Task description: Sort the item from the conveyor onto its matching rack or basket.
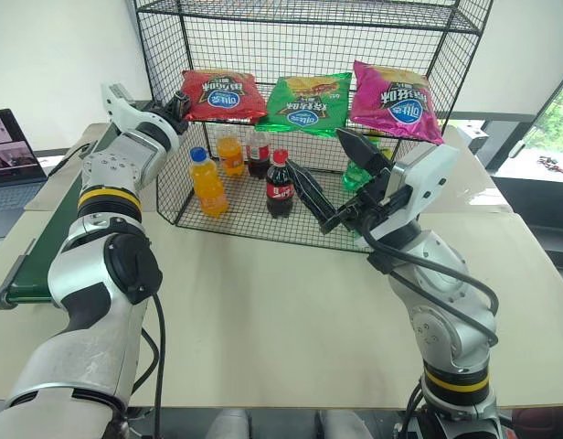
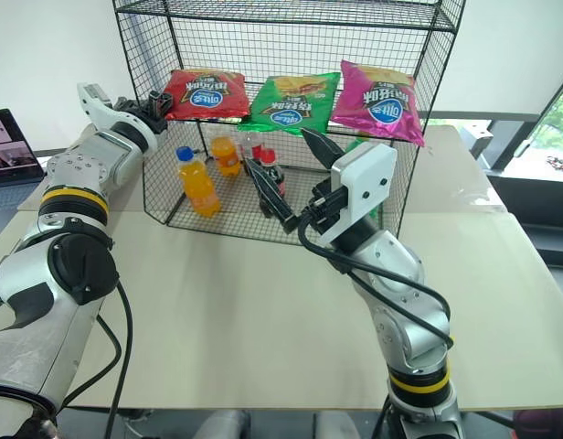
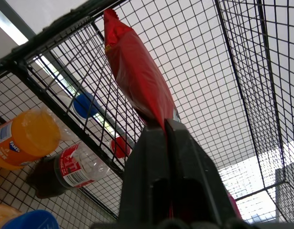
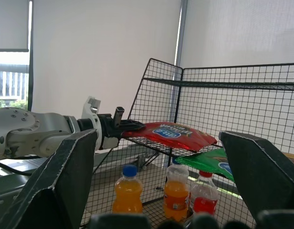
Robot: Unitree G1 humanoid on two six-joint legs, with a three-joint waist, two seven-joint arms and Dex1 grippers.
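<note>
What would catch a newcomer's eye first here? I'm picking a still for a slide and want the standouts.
First, the row of bright bags on the black wire rack: the red chip bag at the left end, a green bag in the middle, a magenta bag on the right. The left hand pinches the red bag's left edge. Below stand orange soda bottles and cola bottles, with the right hand open before them.

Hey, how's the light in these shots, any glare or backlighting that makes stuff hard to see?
Left wrist view: a pale wall stands behind the wire rack and the red chip bag, with the left end effector dark. Right wrist view: pale blinds glow behind, yet the bag stays readable, while the right end effector's fingers loom dark. Head views: even light, soft shadows on the table.
</note>
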